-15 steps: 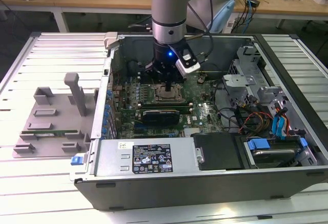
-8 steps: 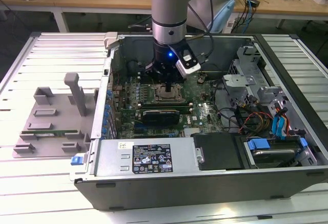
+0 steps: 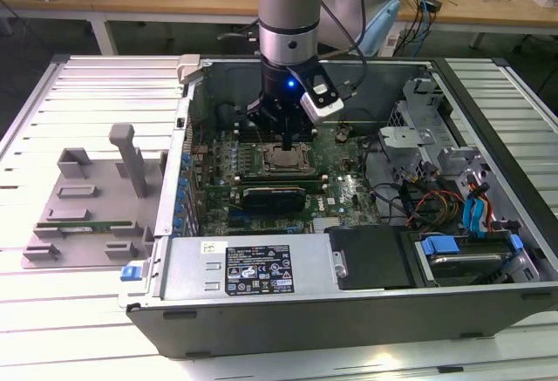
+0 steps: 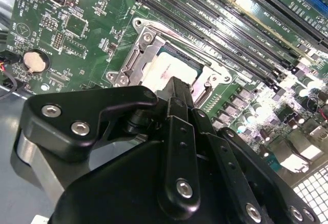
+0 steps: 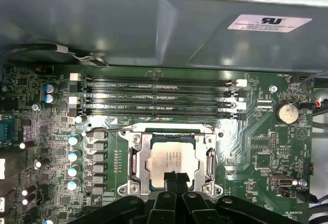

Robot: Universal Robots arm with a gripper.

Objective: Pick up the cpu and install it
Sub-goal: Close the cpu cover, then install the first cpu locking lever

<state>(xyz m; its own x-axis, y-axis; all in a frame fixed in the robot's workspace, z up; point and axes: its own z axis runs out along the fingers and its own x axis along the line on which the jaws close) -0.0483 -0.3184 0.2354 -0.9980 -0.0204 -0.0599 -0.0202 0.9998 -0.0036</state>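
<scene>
Now, exterior view's left: grey fixture tray [image 3: 87, 207], well apart from work. Centre: open computer case [image 3: 349, 311], gripper [image 3: 286, 143] low over socket [image 5: 134, 162] — closed tight, gripping nothing, tip at chip's edge, contact unclear. cpu [image 5: 171, 158] lies flat inside socket frame. Likely risk: press on 1 edge tilts chip, bends pins — or tip scrapes lid. Exterior view's right: cables [image 3: 418, 202], snag unlikely.

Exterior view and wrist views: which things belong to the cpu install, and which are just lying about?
Job: cpu lying in its socket; pincer over it.
Lying about: grey holder tray; memory stick on it; memory slots; coin cell.
</scene>
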